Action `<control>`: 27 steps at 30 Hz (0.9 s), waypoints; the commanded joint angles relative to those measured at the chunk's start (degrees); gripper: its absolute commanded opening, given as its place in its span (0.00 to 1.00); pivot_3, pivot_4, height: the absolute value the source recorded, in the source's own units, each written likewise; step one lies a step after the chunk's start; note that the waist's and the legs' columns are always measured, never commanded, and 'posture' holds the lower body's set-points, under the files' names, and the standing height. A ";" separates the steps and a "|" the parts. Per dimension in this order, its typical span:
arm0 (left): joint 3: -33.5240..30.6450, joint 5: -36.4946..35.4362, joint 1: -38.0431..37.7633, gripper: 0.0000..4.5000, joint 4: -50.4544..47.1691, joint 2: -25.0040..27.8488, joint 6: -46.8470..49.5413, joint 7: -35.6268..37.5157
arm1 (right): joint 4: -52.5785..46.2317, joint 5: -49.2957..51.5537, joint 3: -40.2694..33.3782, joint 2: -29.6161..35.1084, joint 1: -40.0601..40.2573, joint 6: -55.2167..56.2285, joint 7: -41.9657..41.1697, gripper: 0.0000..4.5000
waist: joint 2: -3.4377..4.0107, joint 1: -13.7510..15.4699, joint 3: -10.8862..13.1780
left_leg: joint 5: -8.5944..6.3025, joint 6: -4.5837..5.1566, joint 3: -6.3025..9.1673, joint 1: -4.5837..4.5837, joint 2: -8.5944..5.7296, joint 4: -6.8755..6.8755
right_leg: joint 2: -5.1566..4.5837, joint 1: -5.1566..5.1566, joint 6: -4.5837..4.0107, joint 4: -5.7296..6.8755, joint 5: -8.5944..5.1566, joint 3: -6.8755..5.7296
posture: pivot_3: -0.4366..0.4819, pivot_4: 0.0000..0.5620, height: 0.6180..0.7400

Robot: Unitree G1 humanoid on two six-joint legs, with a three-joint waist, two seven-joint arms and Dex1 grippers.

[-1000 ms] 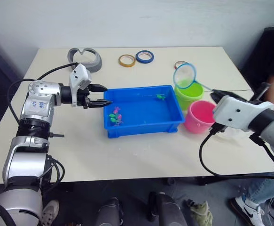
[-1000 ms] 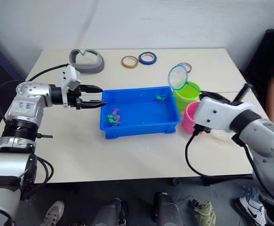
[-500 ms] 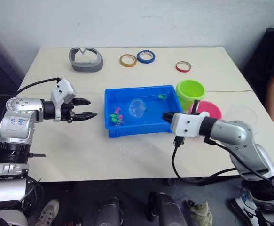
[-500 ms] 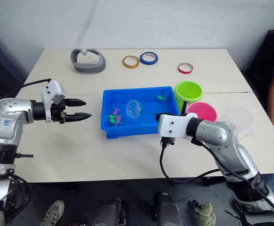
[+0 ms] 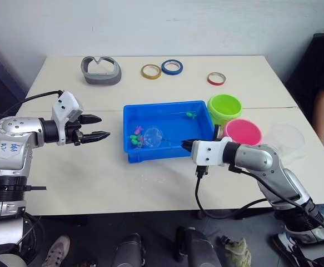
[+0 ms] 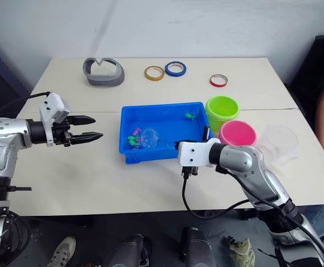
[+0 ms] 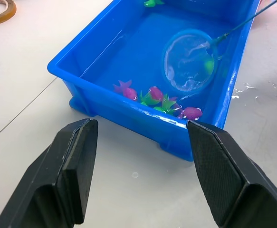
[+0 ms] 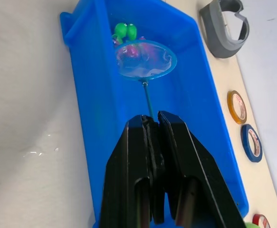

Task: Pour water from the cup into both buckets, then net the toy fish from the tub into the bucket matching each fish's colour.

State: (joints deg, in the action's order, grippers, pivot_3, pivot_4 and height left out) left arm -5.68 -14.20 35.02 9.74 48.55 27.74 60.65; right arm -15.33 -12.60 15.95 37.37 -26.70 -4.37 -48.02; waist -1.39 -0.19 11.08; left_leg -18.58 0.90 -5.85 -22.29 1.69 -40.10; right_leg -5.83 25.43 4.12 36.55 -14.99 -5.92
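Table edge lies near tub (image 5: 170, 150); net (image 7: 189, 61) dips inside.

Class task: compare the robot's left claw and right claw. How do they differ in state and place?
The left claw is open, holding nothing; the right claw is shut on the net handle. The left claw hangs over the table beside the tub; the right claw reaches over it. Both have black fingers.

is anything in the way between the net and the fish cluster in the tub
Nothing visible. The net, held by the right hand, hangs in the tub right beside the clustered toy fish, with open water between them.
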 commanded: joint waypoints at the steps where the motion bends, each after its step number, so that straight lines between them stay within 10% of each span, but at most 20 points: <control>1: -1.32 -1.03 0.11 0.73 -2.00 1.18 -0.07 -0.19 | -0.48 -1.54 0.74 -0.30 -0.83 2.51 0.79 0.00 | 0.00 0.01 0.00 | 0.00 0.00 0.00 0.00 0.00 0.00 | 0.00 0.00 0.00 0.00 0.00 0.00 | 0.48 0.27 0.78; 18: -2.60 -2.14 -1.72 0.73 -5.19 1.75 1.32 -0.75 | 4.75 -0.84 4.79 -4.86 -4.40 6.18 -2.61 0.00 | 0.00 -0.21 0.00 | 0.01 -0.02 -0.02 0.01 0.03 0.01 | 0.01 0.01 -0.02 0.01 -0.01 0.02 | 0.48 0.27 0.78; 27: -3.87 -3.24 -3.95 0.73 -7.42 2.53 2.20 -1.74 | 1.77 9.55 0.56 -6.34 -7.04 -12.64 -8.54 0.00 | 0.00 -0.07 0.00 | 0.00 -0.01 0.02 0.00 0.02 0.01 | -0.31 0.01 -0.03 0.00 -0.02 -0.03 | 0.48 0.27 0.78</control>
State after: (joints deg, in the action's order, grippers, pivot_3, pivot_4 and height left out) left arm -7.98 -16.37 30.88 4.63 50.02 30.00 59.36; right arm -10.72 -5.75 17.87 31.04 -32.76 -14.09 -55.21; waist -1.38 -0.26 11.08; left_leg -18.58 0.88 -5.83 -22.30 1.70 -40.09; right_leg -6.15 25.45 4.08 36.56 -15.02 -5.96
